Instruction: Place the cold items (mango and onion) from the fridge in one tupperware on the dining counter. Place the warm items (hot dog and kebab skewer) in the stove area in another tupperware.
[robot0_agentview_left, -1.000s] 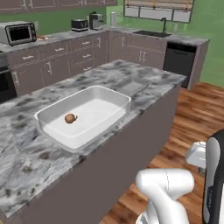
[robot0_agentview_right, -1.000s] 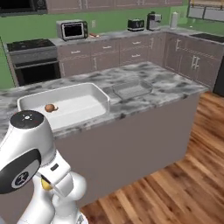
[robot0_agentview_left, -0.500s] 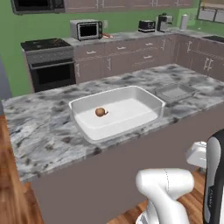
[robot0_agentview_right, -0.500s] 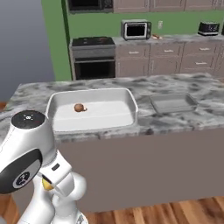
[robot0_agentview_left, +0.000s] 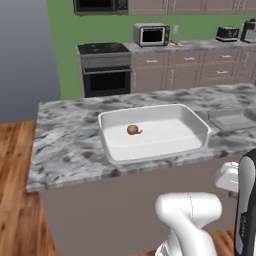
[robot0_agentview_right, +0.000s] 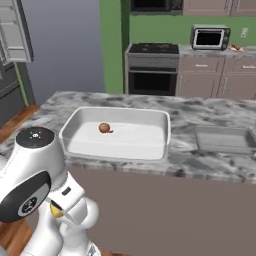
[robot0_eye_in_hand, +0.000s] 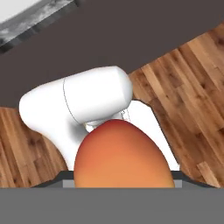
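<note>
A red-orange mango (robot0_eye_in_hand: 120, 157) sits right in front of the hand camera, low beside the counter, with my gripper (robot0_eye_in_hand: 121, 181) shut on it; the fingertips are hidden behind the fruit. A small brown onion (robot0_agentview_left: 132, 130) (robot0_agentview_right: 104, 128) lies in the large white tupperware (robot0_agentview_left: 150, 152) (robot0_agentview_right: 115, 149) on the marble dining counter (robot0_agentview_left: 65, 145) (robot0_agentview_right: 200, 165). A second, shallow grey tupperware (robot0_agentview_left: 235, 119) (robot0_agentview_right: 223, 139) stands to its right. A thin orange item (robot0_agentview_right: 237, 48) lies on the back counter beside the microwave; I cannot tell which warm item it is.
The stove (robot0_agentview_left: 105, 50) (robot0_agentview_right: 152, 49) and the microwave (robot0_agentview_left: 151, 35) (robot0_agentview_right: 210, 37) stand along the back wall. An open fridge door (robot0_agentview_right: 15, 30) shows at the far left. Wooden floor (robot0_agentview_left: 17, 200) surrounds the island.
The whole picture has shifted: the base has turned to the left, so the tupperware and stove now sit further right in both views. The onion stays in the white tupperware.
</note>
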